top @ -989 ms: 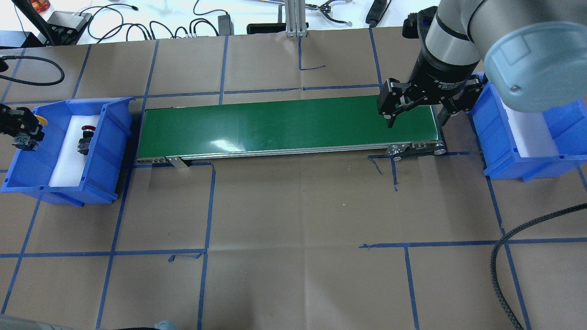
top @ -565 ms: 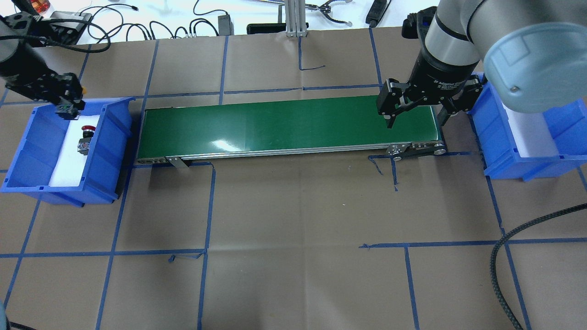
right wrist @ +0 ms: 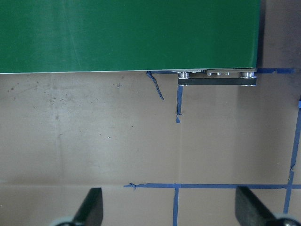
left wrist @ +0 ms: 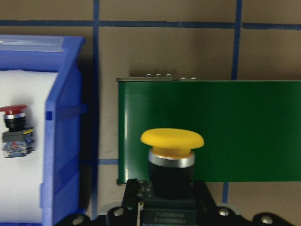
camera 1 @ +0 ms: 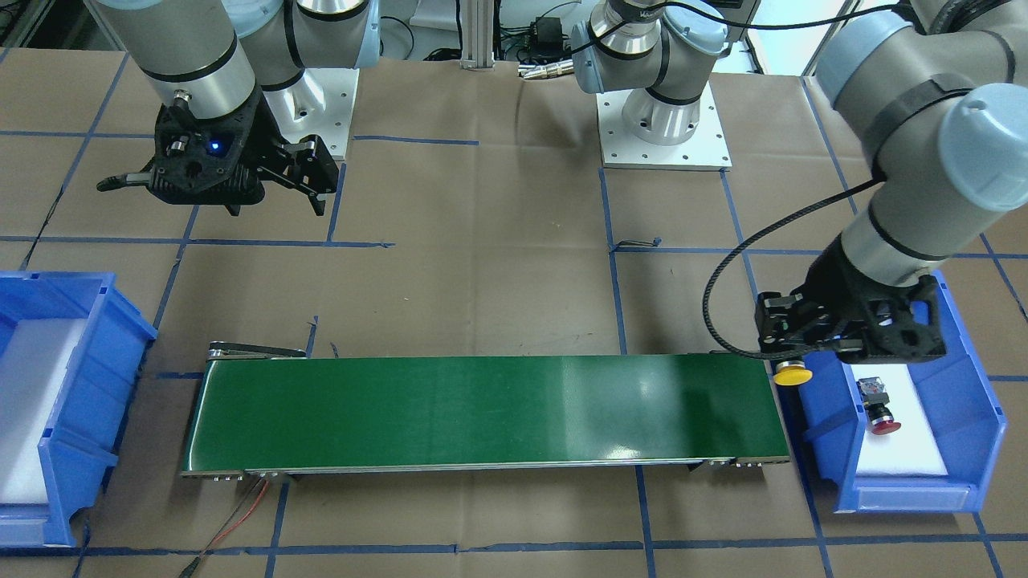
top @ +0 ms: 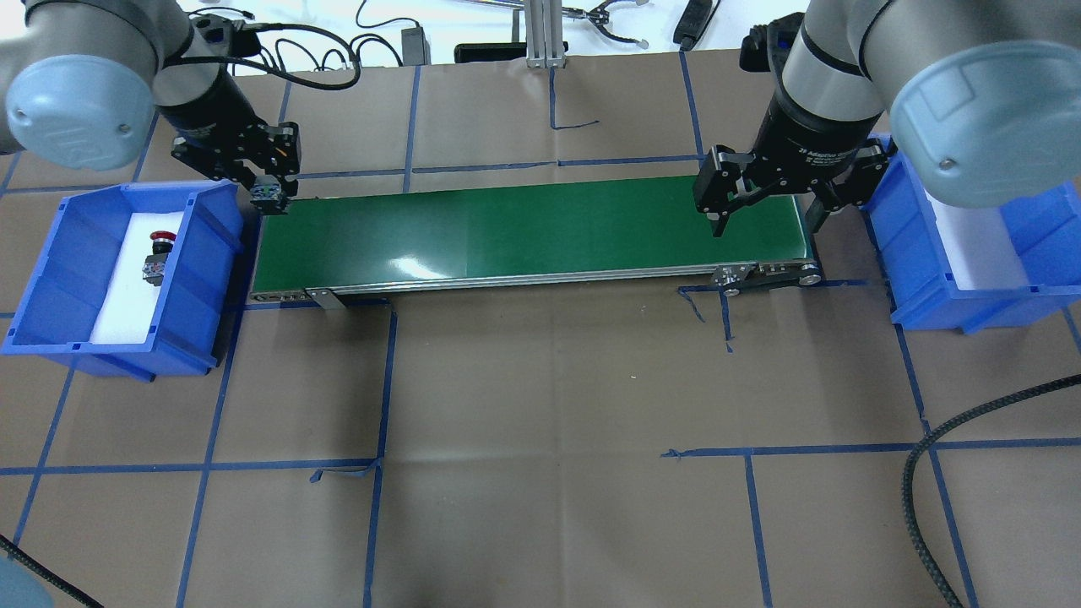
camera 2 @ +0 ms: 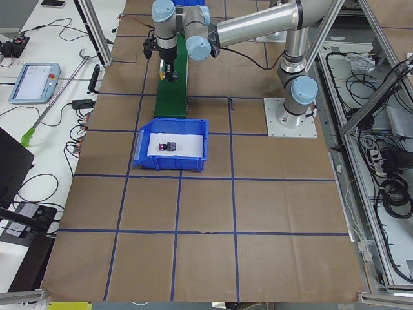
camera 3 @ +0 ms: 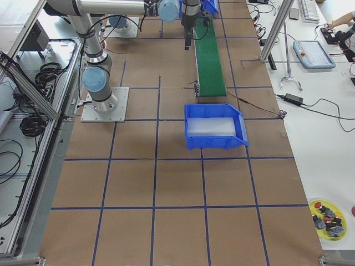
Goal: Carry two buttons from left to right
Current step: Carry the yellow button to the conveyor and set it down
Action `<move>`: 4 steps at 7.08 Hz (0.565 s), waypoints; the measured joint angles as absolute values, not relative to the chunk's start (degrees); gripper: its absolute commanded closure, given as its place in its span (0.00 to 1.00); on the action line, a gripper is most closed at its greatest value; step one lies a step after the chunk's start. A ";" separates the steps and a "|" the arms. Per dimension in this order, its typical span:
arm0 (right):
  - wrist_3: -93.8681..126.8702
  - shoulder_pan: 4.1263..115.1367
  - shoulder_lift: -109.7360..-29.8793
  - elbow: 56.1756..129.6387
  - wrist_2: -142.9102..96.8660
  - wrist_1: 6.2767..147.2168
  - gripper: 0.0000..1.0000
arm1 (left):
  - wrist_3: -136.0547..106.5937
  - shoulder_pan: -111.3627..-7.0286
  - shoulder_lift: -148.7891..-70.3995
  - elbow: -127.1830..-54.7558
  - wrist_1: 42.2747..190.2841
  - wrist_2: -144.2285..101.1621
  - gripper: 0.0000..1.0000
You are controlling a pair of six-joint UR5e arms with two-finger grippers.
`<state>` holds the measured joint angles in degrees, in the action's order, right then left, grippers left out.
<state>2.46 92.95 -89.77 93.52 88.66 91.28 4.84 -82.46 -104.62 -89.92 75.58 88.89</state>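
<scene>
Over the belt [top: 524,228] end, my left gripper [top: 270,198] clamps the yellow button [left wrist: 172,160] crosswise to it, cap pointing away from me.

Overhead and front cameras face each other; both share the conveyor [top: 532,228].

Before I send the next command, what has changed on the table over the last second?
The left tool, shut on the yellow button, travelled toward the robot's right: from the outer side of the left bin, across it, to the left end of the green conveyor belt. Nothing was let go. Unchanged: the red button lies in that bin, and the right tool hangs open on the robot's side of the belt's right end.
</scene>
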 measured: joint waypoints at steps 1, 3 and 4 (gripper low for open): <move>2.46 92.93 -89.78 93.52 88.64 91.28 0.00 | 2.36 -83.30 -106.05 -90.68 74.66 88.79 1.00; 2.46 92.90 -89.75 93.52 88.67 91.24 0.00 | -0.08 -83.82 -108.89 -92.53 71.25 88.75 1.00; 2.46 92.91 -89.74 93.51 88.68 91.25 0.00 | -0.64 -83.92 -110.03 -94.01 67.80 88.76 1.00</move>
